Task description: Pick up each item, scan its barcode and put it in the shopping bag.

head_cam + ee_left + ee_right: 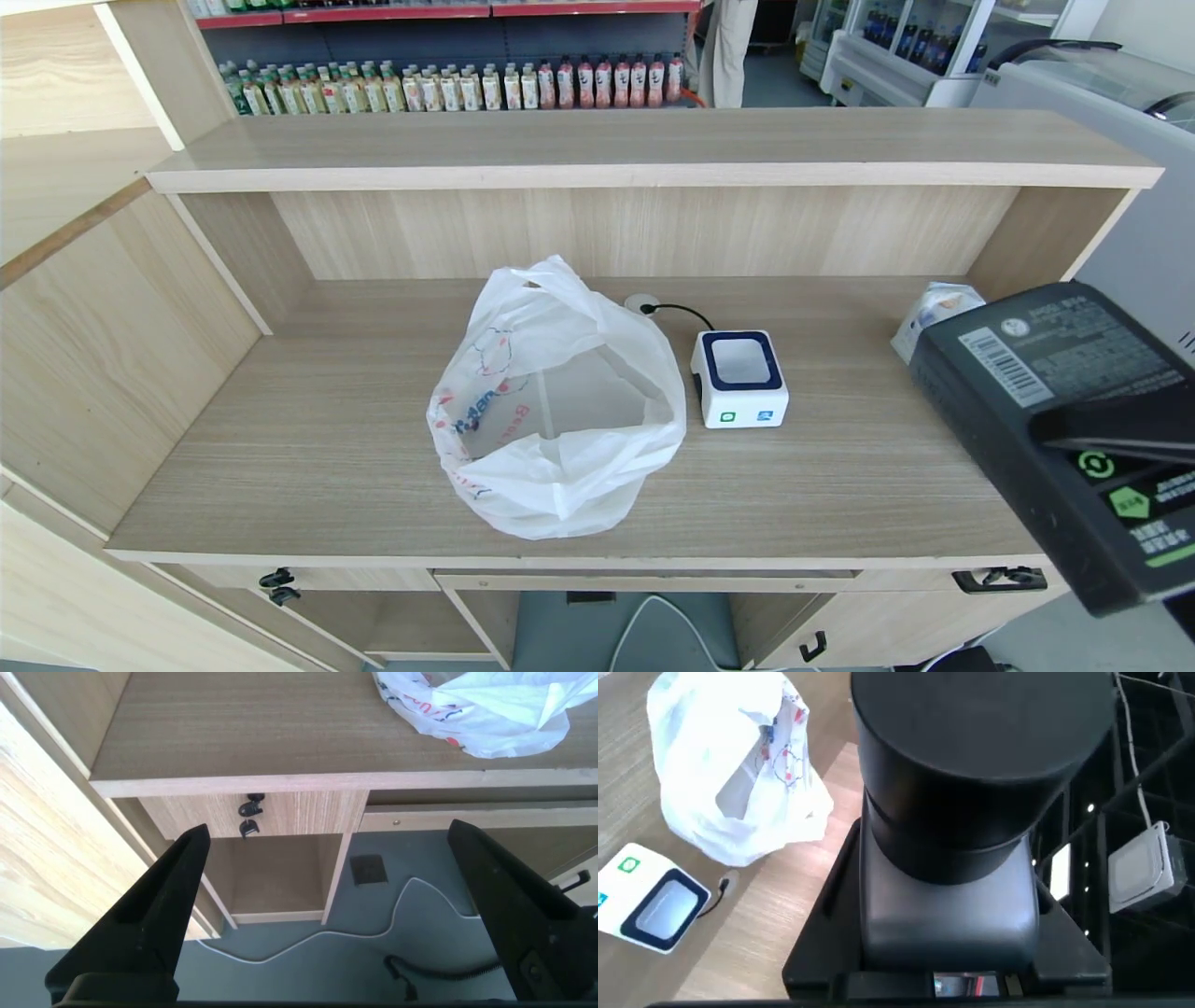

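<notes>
Black container (pixel 990 420) is clamped in right pincer (pixel 1106 429), w/ left pincer (pixel 329 859) spread open; barcode (pixel 1006 366) could be missed by scanner (pixel 739 378) if angled away.

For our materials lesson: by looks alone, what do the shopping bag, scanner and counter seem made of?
Shopping bag: thin translucent white plastic film; crinkled folds, light passes through.
Scanner: likely hard smooth white plastic, rounded moulded casing.
Counter: matt wood-grain surface, perhaps laminate; streaked grain lines.

Right edge cuts black container (pixel 990 439); it partly hides packet (pixel 936 311).
</notes>
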Available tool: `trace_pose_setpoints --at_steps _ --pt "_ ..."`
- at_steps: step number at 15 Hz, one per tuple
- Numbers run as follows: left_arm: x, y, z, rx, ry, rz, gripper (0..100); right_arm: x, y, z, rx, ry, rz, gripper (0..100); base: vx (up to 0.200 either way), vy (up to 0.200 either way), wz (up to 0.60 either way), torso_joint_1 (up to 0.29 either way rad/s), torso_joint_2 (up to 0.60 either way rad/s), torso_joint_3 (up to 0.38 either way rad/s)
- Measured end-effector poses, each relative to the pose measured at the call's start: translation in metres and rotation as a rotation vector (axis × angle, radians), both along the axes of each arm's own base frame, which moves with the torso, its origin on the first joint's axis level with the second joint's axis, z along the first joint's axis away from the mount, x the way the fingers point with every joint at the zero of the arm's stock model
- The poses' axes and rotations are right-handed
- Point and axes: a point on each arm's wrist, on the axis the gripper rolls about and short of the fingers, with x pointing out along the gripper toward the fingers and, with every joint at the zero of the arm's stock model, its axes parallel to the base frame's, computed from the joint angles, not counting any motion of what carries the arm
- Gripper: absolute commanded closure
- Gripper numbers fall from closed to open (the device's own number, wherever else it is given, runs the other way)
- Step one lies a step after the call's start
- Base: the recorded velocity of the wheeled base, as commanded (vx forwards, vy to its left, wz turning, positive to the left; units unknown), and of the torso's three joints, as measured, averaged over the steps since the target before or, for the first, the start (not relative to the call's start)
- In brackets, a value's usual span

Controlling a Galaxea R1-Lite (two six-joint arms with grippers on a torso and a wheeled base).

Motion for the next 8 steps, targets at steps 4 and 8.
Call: trace_pose_setpoints --at_steps 4,8 --pt "0.0 0.0 0.0 0.0 0.0 0.0 0 0.004 0.008 0.009 0.054 -0.069 0.075 100 0.0 0.0 0.0 0.0 0.0 0.0" --pt "0.0 0.0 0.0 0.0 0.0 0.0 0 0.013 0.017 0.007 0.091 -0.168 0.102 100 0.0 0.0 0.0 0.0 0.0 0.0"
